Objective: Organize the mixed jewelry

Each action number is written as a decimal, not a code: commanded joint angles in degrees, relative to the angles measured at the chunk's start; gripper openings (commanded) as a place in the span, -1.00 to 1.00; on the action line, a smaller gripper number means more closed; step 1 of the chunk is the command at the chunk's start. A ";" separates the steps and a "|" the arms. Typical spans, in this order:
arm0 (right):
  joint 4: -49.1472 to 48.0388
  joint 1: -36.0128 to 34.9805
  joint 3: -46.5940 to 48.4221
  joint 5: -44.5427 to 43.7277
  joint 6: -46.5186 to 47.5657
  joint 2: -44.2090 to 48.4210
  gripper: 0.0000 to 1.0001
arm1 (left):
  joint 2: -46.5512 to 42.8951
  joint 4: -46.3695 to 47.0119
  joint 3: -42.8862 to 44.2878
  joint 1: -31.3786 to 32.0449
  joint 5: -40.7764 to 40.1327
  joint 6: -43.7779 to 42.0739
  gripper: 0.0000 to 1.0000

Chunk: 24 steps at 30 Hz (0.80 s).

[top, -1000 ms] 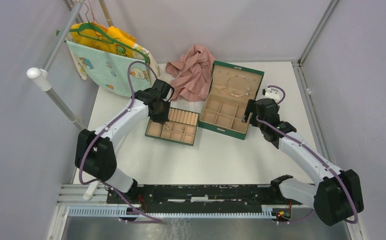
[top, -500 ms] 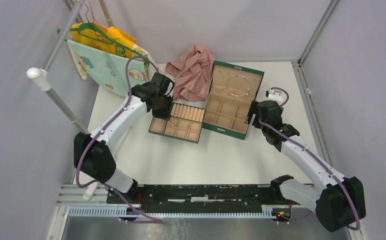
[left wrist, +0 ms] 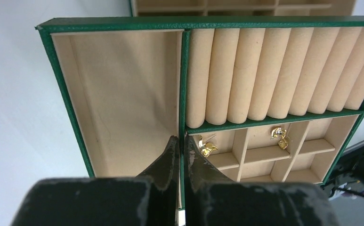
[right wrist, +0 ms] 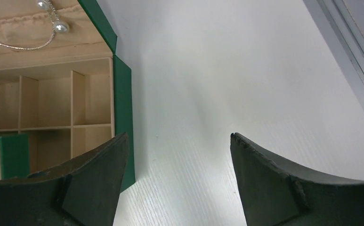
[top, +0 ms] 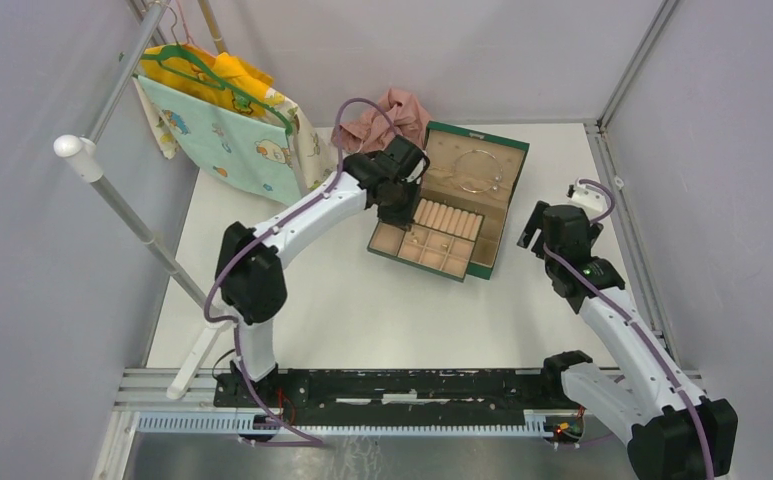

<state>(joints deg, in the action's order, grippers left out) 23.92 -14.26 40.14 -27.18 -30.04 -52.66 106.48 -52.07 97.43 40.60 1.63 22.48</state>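
— What does the left wrist view alone show?
— The left gripper point(left wrist: 180, 142) pinched tight on the tan tray's point(left wrist: 123, 94) divider, with two gold pieces point(left wrist: 208, 147) in its small cells.
— And the right wrist view?
— The right gripper point(right wrist: 179, 137) spread wide and empty beside the green box point(right wrist: 122, 94), with one wire loop point(right wrist: 60, 27) in the lid.
— Any change?
— The tray was held up beside the box and now sits over the box.

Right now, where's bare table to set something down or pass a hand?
Widest: front centre of the table, from the near edge to the tray. Also the left strip outside the left arm, and the back-right corner beyond the green box. Crowded: back centre and back-left, with pink cloth, hanging clothes.
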 commanded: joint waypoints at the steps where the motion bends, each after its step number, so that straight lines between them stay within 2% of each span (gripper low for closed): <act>1: 1.71 0.85 2.22 -1.77 0.44 1.80 0.69 | 5.78 3.05 9.44 1.91 1.57 5.32 -0.96; 13: 5.63 1.14 3.46 -1.75 1.04 4.35 0.68 | 19.13 6.90 23.50 4.83 0.79 5.91 -0.96; 24: 6.98 1.10 2.21 -1.36 -1.64 6.51 0.66 | 22.62 7.34 26.10 4.58 -2.15 2.26 -0.96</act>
<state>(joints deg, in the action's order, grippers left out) 30.72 -13.37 41.06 -27.20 -30.30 -47.13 128.84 -47.57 119.57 45.39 1.48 26.15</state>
